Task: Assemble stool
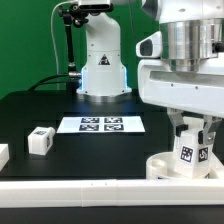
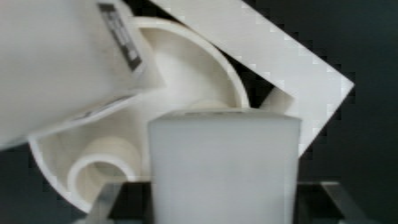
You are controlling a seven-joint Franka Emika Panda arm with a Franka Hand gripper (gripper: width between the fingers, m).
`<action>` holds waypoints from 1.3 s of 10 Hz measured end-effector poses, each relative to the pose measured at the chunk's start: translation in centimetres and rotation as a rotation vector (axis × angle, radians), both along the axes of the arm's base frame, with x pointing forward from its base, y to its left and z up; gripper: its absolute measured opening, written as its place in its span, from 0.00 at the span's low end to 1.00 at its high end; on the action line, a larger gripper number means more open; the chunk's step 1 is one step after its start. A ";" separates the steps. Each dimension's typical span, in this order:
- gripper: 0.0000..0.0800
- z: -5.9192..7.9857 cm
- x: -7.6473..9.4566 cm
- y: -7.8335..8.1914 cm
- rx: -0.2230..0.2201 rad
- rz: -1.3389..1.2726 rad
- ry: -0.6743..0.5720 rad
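Observation:
My gripper (image 1: pixel 190 135) is shut on a white stool leg (image 1: pixel 190 153) with a marker tag, holding it upright over the round seat disc (image 1: pixel 160 166) at the exterior view's right front. Whether the leg touches the disc I cannot tell. In the wrist view the held leg (image 2: pixel 226 165) fills the space between my gripper's (image 2: pixel 226 205) fingers, with the seat disc (image 2: pixel 178 95) behind it. Another tagged leg (image 2: pixel 63 70) stands on the disc. A loose leg (image 1: pixel 40 140) lies on the table at the exterior view's left.
The marker board (image 1: pixel 100 124) lies flat mid-table in front of the robot base (image 1: pixel 102 70). A long white border rail (image 1: pixel 90 186) runs along the front edge and shows in the wrist view as a white rail (image 2: pixel 267 60). Another white part (image 1: pixel 3 154) sits at the far left.

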State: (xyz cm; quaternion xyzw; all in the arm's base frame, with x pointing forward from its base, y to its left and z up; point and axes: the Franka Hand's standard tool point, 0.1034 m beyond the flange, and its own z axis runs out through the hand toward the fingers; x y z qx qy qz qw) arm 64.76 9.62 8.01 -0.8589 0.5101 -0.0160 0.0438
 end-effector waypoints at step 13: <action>0.42 0.0 0.1 1.5 0.152 -0.896 0.040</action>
